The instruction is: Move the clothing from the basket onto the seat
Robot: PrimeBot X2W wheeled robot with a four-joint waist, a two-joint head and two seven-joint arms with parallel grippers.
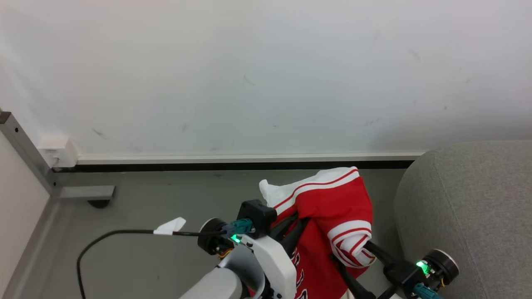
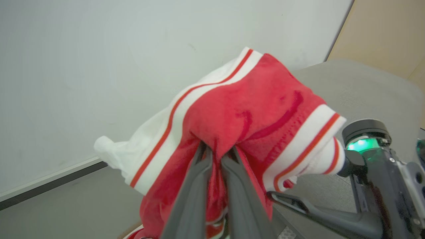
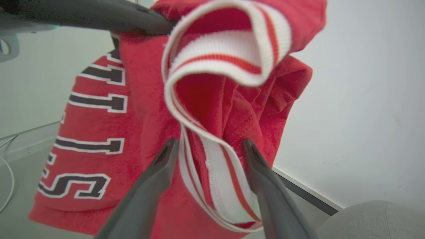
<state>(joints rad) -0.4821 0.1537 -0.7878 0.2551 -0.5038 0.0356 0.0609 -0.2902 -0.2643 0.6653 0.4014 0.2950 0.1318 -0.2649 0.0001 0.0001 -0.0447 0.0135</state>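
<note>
The left gripper (image 2: 217, 151), pinched tight on a fold of the red clothing (image 2: 265, 109), holds it up above the floor (image 1: 166, 195). The right gripper (image 3: 208, 144) gapes wide, fingers (image 3: 149, 186) either side of the striped trim (image 3: 225, 186). The grey seat (image 1: 469, 207) lies near, to the right.

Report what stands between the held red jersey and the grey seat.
Nothing foreign. The red basketball jersey hangs pinched in the left hand, beside the large grey upholstered seat; between them lie grey floor and the robot's own open right hand, its fingers either side of the striped trim.
</note>
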